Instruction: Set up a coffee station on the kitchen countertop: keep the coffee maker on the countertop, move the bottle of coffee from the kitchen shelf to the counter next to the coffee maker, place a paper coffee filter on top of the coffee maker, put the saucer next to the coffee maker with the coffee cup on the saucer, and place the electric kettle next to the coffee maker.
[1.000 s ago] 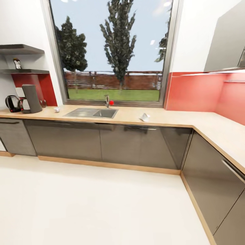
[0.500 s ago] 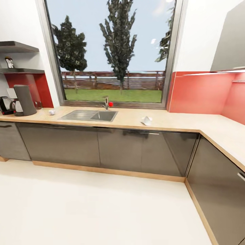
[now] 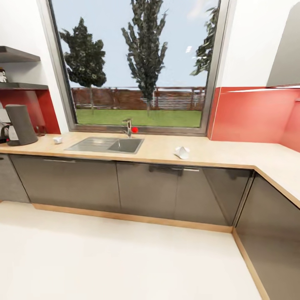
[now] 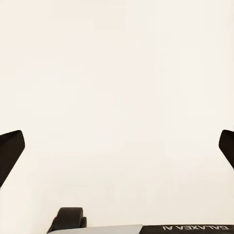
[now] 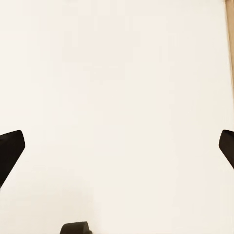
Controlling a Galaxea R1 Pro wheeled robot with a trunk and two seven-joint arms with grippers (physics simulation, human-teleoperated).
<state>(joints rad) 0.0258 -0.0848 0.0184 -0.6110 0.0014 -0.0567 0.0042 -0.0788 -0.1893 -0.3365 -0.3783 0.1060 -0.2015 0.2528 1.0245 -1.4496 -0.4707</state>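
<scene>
Both grippers hang empty over pale floor, left gripper (image 4: 117, 146) and right gripper (image 5: 117, 146) with fingers spread wide. The paper coffee filter (image 3: 181, 152) lies on the kitchen countertop (image 3: 233, 153), well beyond either fingertip pair; the coffee maker (image 3: 19, 124) stands farther off. Best to close in squarely before reaching, then descend with fingers straddling the cone.

- A large window (image 3: 137, 66) is set in the white wall; trees, lawn and a fence are seen outside (daylight).
- Red backsplash (image 3: 250, 114) is fitted right of it.
- Grey cabinet fronts (image 3: 146, 189) are met by a pale floor (image 3: 116, 258).
</scene>
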